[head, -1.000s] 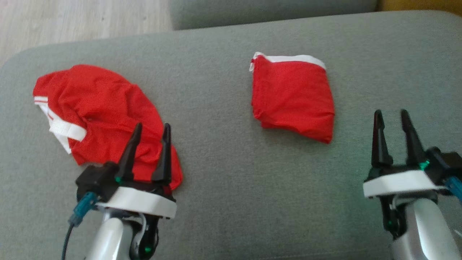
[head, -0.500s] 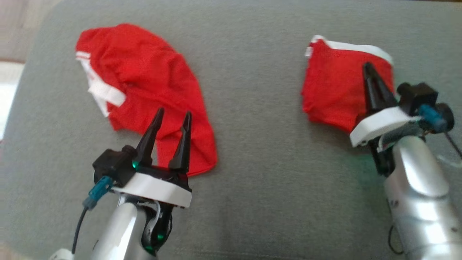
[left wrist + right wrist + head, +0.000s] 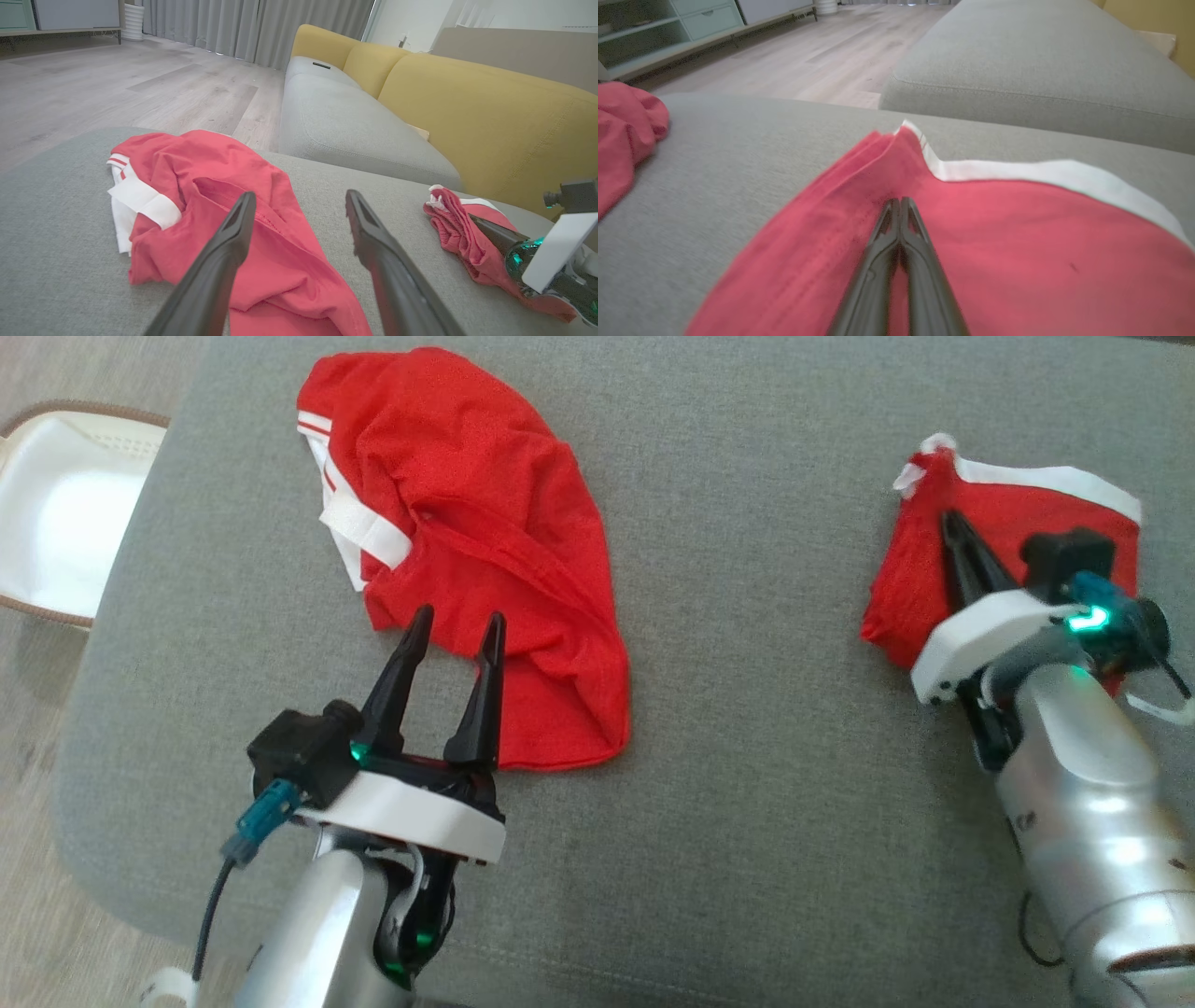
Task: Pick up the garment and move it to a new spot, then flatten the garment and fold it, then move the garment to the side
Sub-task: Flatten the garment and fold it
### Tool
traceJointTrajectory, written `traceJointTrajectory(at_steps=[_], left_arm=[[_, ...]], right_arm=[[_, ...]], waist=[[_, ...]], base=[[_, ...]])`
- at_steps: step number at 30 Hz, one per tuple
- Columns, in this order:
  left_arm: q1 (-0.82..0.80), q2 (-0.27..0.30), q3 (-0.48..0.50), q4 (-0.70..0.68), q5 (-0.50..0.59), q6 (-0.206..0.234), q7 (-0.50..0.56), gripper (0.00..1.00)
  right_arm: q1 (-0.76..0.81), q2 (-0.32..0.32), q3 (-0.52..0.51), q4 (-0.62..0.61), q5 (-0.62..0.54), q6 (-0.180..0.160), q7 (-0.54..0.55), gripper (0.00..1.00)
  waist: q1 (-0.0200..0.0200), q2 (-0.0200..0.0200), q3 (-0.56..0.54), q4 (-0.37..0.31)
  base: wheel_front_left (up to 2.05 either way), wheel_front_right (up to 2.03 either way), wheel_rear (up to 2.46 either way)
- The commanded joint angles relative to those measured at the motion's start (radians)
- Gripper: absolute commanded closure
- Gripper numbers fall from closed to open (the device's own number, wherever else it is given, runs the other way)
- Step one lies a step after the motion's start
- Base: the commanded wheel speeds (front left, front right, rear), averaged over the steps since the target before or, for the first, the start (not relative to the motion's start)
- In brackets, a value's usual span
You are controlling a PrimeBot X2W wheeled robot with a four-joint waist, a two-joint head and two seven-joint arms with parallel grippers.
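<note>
On the grey cushion (image 3: 766, 709) lie two red garments, well apart. From the head view, the crumpled red garment (image 3: 485, 523) sprawls at about 11 o'clock, unfolded and wrinkled, with a white striped cuff showing on its 9 o'clock side. The folded red garment (image 3: 1027, 504) sits at about 2 o'clock, a compact bundle with a white band (image 3: 1055, 481) along its far edge. The left gripper (image 3: 459, 614) hangs over the near edge of the crumpled garment, its fingers spread wide and empty, pointing toward 12 o'clock; from the left wrist view the cloth lies under and between the two fingers. The right gripper (image 3: 950, 518) rests on the folded garment with its fingers pressed tightly together, their tips set into the red cloth just short of the corner where the white band begins. The fabric rises in a ridge at those tips, but I cannot tell whether any cloth is pinched between them. A white-lined basket (image 3: 56, 523) stands on the wooden floor (image 3: 117, 88) at 10 o'clock beside the cushion, and a yellow sofa (image 3: 467, 107) stands beyond it.
</note>
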Motion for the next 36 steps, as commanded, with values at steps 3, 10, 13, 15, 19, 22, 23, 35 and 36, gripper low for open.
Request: traceJointTrajectory(at_steps=[3, 10, 13, 15, 19, 22, 23, 35, 36], left_arm=[[-0.021, 0.007, 0.026, -0.025, -0.002, 0.005, -0.006, 0.0], [-0.018, 0.007, 0.026, -0.021, 0.003, 0.006, -0.006, 0.0], [-0.014, 0.007, 0.034, -0.019, 0.007, 0.005, -0.006, 0.0], [-0.01, 0.007, 0.042, -0.019, 0.01, 0.005, -0.006, 0.0], [0.003, 0.007, 0.07, -0.03, 0.017, 0.006, -0.006, 0.0], [0.008, 0.007, 0.085, -0.034, 0.025, 0.002, -0.006, 0.0], [0.01, 0.007, 0.091, -0.034, 0.025, 0.002, -0.006, 0.0], [0.027, 0.007, 0.135, -0.035, 0.05, -0.004, -0.006, 0.0], [0.029, 0.007, 0.139, -0.036, 0.051, -0.004, -0.006, 0.0]], right_arm=[[-0.042, 0.043, 0.083, -0.018, 0.041, -0.001, -0.026, 1.0], [-0.03, 0.06, 0.229, 0.064, 0.104, -0.001, -0.021, 1.0], [-0.036, 0.059, 0.266, 0.068, 0.15, -0.001, -0.024, 1.0], [-0.037, 0.055, 0.283, 0.047, 0.182, -0.001, -0.027, 1.0], [-0.019, 0.029, 0.273, -0.074, 0.244, -0.001, -0.031, 1.0], [0.021, 0.006, 0.219, -0.178, 0.248, -0.001, -0.031, 0.0], [0.04, -0.001, 0.203, -0.211, 0.237, -0.001, -0.031, 0.0], [0.376, 0.052, -0.079, -0.614, 0.057, -0.001, -0.031, 0.0], [0.4, 0.06, -0.09, -0.639, 0.049, -0.001, -0.031, 0.0]], waist=[[0.0, 0.0, -0.016, -0.007], [0.0, 0.0, -0.035, -0.033], [0.0, 0.0, -0.048, -0.056], [0.0, 0.0, -0.06, -0.074], [0.0, 0.0, -0.093, -0.133], [0.0, 0.0, -0.114, -0.168], [0.0, 0.0, -0.121, -0.18], [0.0, 0.0, -0.182, -0.281], [0.0, 0.0, -0.183, -0.285]], base=[[0.0, 0.0, 0.0], [0.0, 0.0, 0.0], [0.0, 0.0, 0.0], [0.0, 0.0, 0.0], [0.0, 0.0, 0.0], [0.0, 0.0, 0.0], [0.0, 0.0, 0.0], [0.0, 0.0, 0.0], [0.0, 0.0, 0.0]])
